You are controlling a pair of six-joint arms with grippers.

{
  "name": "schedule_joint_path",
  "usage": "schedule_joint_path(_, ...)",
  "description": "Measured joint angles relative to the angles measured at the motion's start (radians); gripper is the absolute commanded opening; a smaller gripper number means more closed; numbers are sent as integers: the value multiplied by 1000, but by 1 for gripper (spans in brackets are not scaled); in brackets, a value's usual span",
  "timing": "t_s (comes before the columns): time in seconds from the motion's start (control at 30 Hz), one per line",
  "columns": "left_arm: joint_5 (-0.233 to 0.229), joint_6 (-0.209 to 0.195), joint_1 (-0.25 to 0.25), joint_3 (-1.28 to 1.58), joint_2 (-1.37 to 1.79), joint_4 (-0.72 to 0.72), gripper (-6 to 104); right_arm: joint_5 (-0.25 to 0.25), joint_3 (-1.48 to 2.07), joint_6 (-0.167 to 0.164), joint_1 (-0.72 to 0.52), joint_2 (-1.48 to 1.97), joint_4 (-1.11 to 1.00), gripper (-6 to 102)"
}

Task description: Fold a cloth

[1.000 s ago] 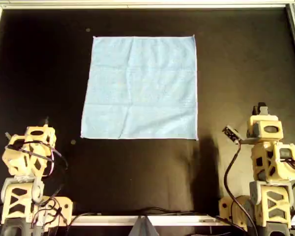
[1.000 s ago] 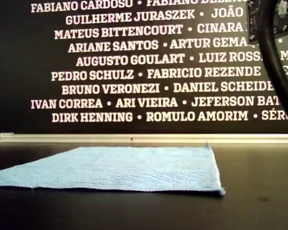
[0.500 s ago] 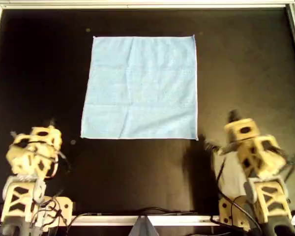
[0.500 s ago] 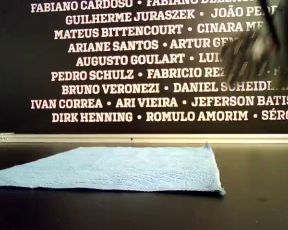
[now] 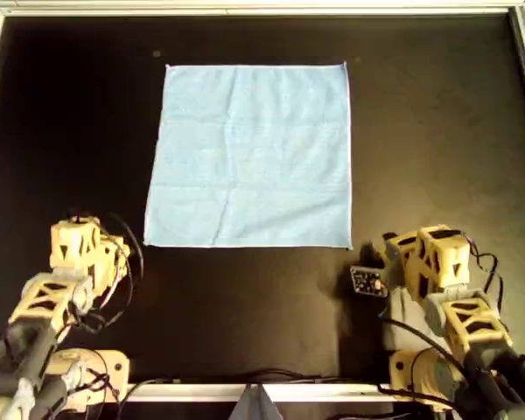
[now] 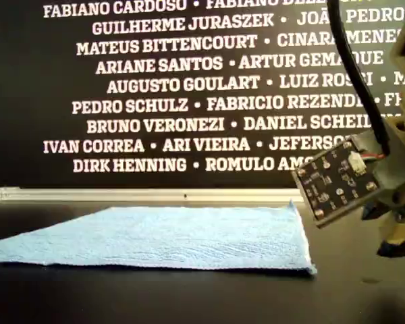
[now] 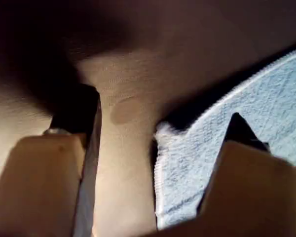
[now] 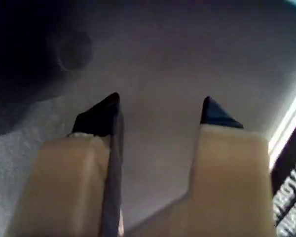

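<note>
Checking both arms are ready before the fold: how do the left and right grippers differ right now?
The left gripper has a corner of the cloth between its open jaws; the right gripper has only bare table between its own. Both are open and hold nothing.

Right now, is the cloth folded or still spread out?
Spread flat: the cloth shows one full square layer, all four corners visible.

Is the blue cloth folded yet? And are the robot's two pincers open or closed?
Cloth: not folded, spread out flat on the dark table.
Left pincer: open, holding nothing, one cloth corner in front of it.
Right pincer: open, holding nothing, only bare table in front of it.
</note>
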Motion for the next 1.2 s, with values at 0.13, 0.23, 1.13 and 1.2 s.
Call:
schedule_joint_path(0.13, 0, 0, 0, -11, -11, 0, 90, -95, 2, -3, 8, -26, 43, 65)
schedule_joint_path(0.23, 0, 0, -29, -11, -15, -2, 90, -120, 2, -3, 9, -46, 57, 65)
schedule_joint_path(1.13, -8, -6, -264, -25, -49, -6, 90, -143, -155, -9, 164, -264, 72, 66)
schedule_joint_path(1.2, -8, -6, -264, -38, -78, -15, 90, -143, -199, -2, 178, -307, 72, 66)
